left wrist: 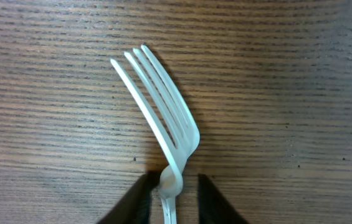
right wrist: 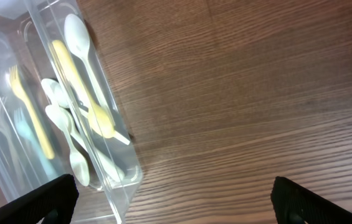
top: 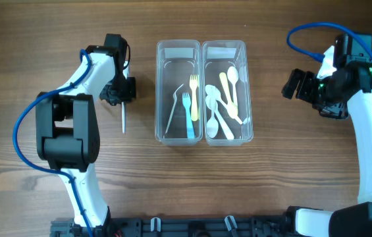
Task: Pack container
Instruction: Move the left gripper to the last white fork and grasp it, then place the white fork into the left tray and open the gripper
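A white plastic fork [left wrist: 163, 118] lies flat on the wood table, tines pointing away from the wrist camera. My left gripper [left wrist: 174, 178] straddles its neck: the left finger touches it, the right finger stands a little apart, so the jaws are slightly open. Seen from overhead, that fork [top: 123, 118] lies left of two clear containers, under the left gripper [top: 119, 93]. The left container [top: 159, 92] holds a yellow, a blue and a pale fork. The right container [top: 248, 92] holds several spoons. My right gripper [top: 296, 84] hangs wide open and empty, to the right of the containers.
In the right wrist view the right gripper [right wrist: 172, 205] spans bare wood, with the spoon container's corner [right wrist: 123, 186] near its left finger. Both arm bases stand along the table's front edge.
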`<state>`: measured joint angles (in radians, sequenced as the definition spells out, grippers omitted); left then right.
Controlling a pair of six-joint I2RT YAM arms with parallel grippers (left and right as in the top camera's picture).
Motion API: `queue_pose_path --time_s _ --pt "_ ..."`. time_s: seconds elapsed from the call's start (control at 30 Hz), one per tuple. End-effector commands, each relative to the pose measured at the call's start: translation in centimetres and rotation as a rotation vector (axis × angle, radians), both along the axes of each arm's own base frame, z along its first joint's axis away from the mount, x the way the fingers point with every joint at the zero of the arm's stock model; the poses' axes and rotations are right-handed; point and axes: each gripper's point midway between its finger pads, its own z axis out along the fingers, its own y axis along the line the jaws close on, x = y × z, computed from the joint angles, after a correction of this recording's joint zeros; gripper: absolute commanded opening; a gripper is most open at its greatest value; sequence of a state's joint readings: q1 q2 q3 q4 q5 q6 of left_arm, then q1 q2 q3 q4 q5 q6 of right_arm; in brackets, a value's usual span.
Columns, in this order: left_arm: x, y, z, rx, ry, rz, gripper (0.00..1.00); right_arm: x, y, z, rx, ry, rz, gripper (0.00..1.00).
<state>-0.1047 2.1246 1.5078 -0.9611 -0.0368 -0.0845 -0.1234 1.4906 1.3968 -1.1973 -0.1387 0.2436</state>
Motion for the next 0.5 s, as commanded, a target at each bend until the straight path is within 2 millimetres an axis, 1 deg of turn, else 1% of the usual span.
queue_pose_path --time_s 0.0,0.07,0.1,0.17,0.23,0.33,0.43,0.47 --pt "-0.3 -0.1 -1.0 0.004 0.023 -0.005 0.33 -0.2 0.1 -0.2 0.012 0.016 0.006 1.0" --pt "-0.4 -0.1 -1.5 0.005 0.031 -0.005 0.32 -0.3 0.1 -0.3 0.012 0.021 0.006 1.0" --pt "-0.4 -0.1 -1.6 0.006 0.035 -0.005 0.27 -0.3 0.1 -0.3 0.012 0.023 0.006 1.0" --pt "-0.6 -0.1 -1.7 0.006 0.04 -0.005 0.14 -0.4 0.1 -0.3 0.012 0.026 0.006 1.0" --pt "-0.8 -0.1 -1.5 0.008 0.047 -0.009 0.04 -0.4 0.1 -0.3 0.012 0.025 0.006 1.0" --pt "-0.9 0.3 -0.7 0.03 0.047 -0.025 0.04 -0.4 0.1 -0.3 0.013 0.024 0.005 1.0" --pt "-0.5 0.1 1.5 0.027 0.029 -0.042 0.04 -0.4 0.1 -0.3 0.013 0.024 0.006 1.0" --pt "-0.1 -0.1 2.7 0.026 0.015 -0.041 0.04 -0.4 0.1 -0.3 0.013 0.024 0.006 1.0"
